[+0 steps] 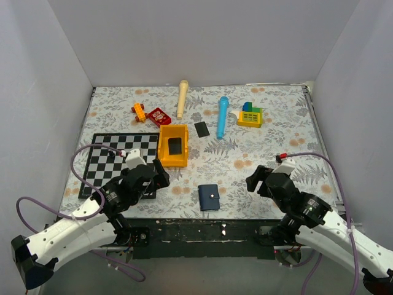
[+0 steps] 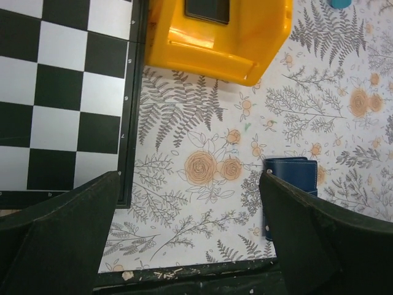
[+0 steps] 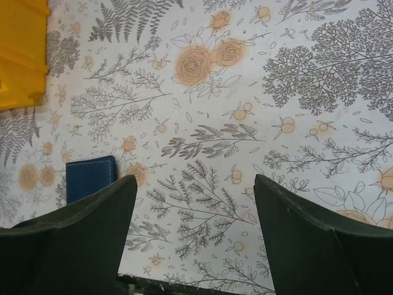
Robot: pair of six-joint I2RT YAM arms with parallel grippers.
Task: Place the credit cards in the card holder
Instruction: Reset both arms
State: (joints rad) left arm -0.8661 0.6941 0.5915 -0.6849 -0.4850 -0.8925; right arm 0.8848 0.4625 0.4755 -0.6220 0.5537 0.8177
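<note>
The card holder [image 1: 209, 197] is a shut navy wallet with a silver stud, lying near the table's front edge between my two arms. It also shows in the left wrist view as the card holder [image 2: 295, 173] and in the right wrist view as the card holder [image 3: 91, 178]. One black credit card [image 1: 175, 145] lies inside the yellow bin [image 1: 173, 161]; its edge shows as the credit card [image 2: 207, 9]. A second credit card [image 1: 202, 129] lies flat on the cloth just right of the bin. My left gripper [image 1: 157, 179] [image 2: 190, 178] is open and empty, left of the holder. My right gripper [image 1: 255, 179] [image 3: 194, 179] is open and empty, to its right.
A chessboard [image 1: 113, 161] lies at the left, under my left arm. Along the back lie an orange toy [image 1: 139, 112], a red piece [image 1: 159, 116], a cream stick [image 1: 182, 98], a blue cylinder [image 1: 222, 117] and a block toy [image 1: 250, 115]. Walls enclose three sides.
</note>
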